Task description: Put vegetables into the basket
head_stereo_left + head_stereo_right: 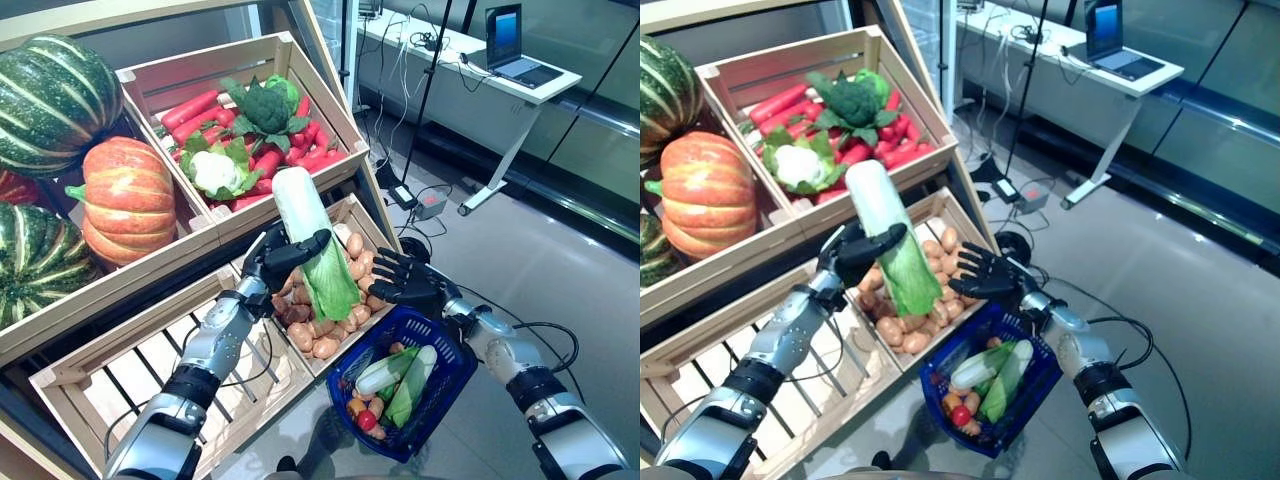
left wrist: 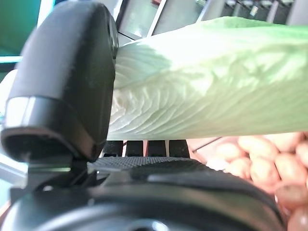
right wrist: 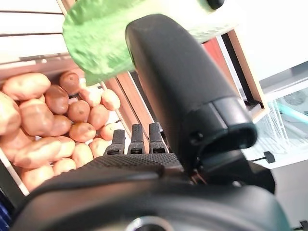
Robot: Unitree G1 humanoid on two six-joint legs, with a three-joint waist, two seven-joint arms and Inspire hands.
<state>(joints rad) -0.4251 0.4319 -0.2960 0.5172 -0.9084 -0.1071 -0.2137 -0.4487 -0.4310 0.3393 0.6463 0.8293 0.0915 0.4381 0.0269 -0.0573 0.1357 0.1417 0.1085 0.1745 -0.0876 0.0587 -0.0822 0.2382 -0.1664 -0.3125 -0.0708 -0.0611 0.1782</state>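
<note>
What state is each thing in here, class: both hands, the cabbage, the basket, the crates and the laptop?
Left hand: shut on the cabbage.
Napa cabbage: held over the potato crate, leafy end down.
Right hand: open, fingers spread, beside the cabbage.
Blue basket: hanging on the right arm, already holding vegetables.
Potato crate: full of potatoes.
Lower left crate: no produce showing.
Laptop: lid open.
</note>
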